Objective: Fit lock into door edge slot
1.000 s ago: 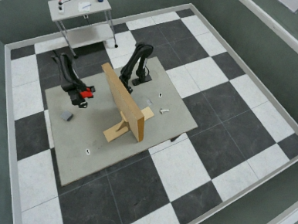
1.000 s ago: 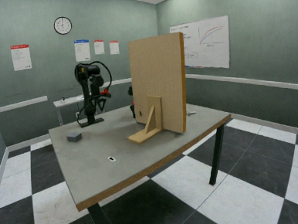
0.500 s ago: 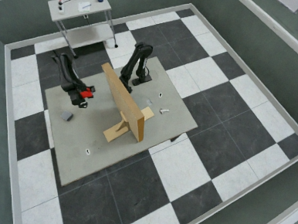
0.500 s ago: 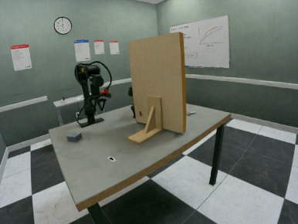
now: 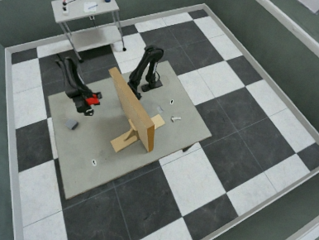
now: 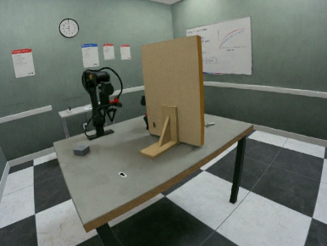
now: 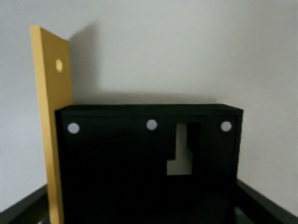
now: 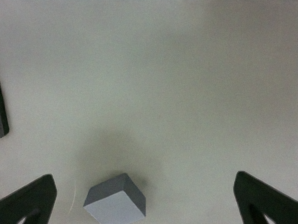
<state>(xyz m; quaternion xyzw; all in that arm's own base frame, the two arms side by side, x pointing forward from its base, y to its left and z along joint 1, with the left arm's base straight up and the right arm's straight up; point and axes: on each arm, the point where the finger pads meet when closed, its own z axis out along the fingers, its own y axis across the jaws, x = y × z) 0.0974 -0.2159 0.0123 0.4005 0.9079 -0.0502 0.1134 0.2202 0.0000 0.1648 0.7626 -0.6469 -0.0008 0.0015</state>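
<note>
The lock (image 7: 110, 160) is a black case with round studs, a stepped cut-out and a long yellow plate on its left side in the left wrist view. The left gripper (image 7: 145, 192) (image 5: 137, 96) (image 6: 146, 122) has its fingers against both sides of the case and looks shut on it; the fingertips are hidden behind the lock. The door (image 5: 131, 103) (image 6: 174, 76) stands upright on a wooden foot, a small keyhole (image 6: 154, 125) low in its face. Its slot is not visible. The right gripper (image 8: 145, 187) (image 5: 94, 104) (image 6: 111, 114) is open and empty above the table, across the door.
A grey block (image 8: 115, 206) (image 5: 71, 124) (image 6: 81, 150) lies below and beside the right gripper. Keyhole plates (image 5: 172, 102) (image 5: 94, 162) (image 6: 122, 174) lie on either side of the door. A small metallic piece (image 5: 176, 119) lies near the wooden foot (image 5: 120, 142) (image 6: 152, 149). A dark edge (image 8: 3, 117) shows at the right wrist view's left.
</note>
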